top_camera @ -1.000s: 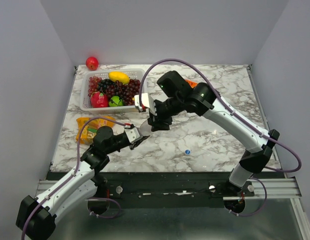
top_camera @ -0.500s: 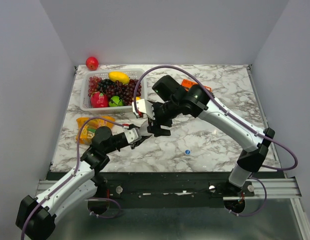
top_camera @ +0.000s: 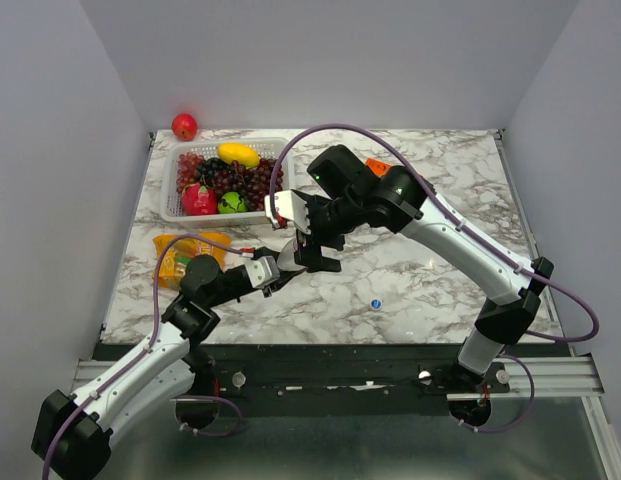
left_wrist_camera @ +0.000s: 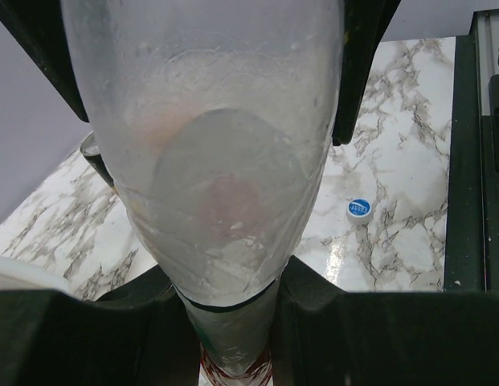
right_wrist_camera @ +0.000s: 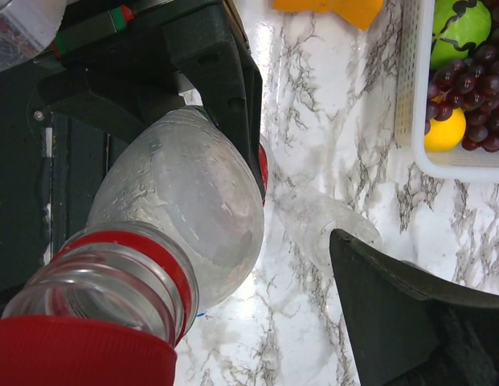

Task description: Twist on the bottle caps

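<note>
1. Bottle caps, 2 total. One red round plastic screw cap (right_wrist_camera: 72,354) sits at the mouth of the held bottle. One blue round plastic screw cap (top_camera: 375,303) lies alone on the white marble table (top_camera: 430,270), near edge, right of both grippers.
2. Bottles, 2. One clear plastic bottle with a red label band (left_wrist_camera: 225,161) is mid-table, tilted off the surface. A second clear plastic bottle (right_wrist_camera: 317,219) lies flat just beyond it.
3. Left gripper (top_camera: 282,266) is clamped on the labelled bottle's body.
4. Right gripper (top_camera: 312,250) has its jaws apart; the visible finger stands clear of the red cap.
5. Writing: white print on the blue cap and the label text are both unreadable.
6. Far left: 1 white plastic basket (top_camera: 171,196) of fruit and 1 red apple (top_camera: 184,126) outside it.
</note>
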Available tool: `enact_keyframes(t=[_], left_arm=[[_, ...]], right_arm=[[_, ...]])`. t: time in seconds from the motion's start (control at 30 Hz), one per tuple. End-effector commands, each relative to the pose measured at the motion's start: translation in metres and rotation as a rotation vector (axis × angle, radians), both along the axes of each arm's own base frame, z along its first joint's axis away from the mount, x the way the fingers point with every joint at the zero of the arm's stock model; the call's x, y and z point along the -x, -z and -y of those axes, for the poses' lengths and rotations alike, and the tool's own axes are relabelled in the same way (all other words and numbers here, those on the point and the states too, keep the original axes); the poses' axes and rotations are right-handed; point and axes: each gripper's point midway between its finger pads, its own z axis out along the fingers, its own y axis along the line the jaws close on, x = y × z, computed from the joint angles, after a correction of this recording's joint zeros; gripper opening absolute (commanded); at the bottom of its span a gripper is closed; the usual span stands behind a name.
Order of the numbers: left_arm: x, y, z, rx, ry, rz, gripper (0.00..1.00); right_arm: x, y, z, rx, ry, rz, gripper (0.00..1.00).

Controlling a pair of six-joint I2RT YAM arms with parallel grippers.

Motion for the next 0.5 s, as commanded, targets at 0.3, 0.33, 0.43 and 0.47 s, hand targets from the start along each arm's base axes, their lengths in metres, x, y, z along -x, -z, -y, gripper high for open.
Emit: enact_keyframes(t=[0.3,0.33,0.43,0.47], left_arm=[[0.011,0.005,0.007,0.0,0.07,0.001,0.0],[0.01,0.005,0.007,-0.001,0.071,-0.001,0.0],[0.01,0.003,0.008,-0.005,0.08,0.021,0.0],[0.01,0.001,0.009,-0.008,0.081,0.027,0.0]], right_arm=[[0.006,-0.01,-0.003,-0.008,-0.044,0.007,1.0],[0.004,-0.005,-0.004,0.009,-0.043,0.001,1.0],[0.002,0.005,-0.001,0.064,-0.03,-0.005,1.0],[0.002,0.008,0.003,0.091,-0.029,-0.014,1.0]])
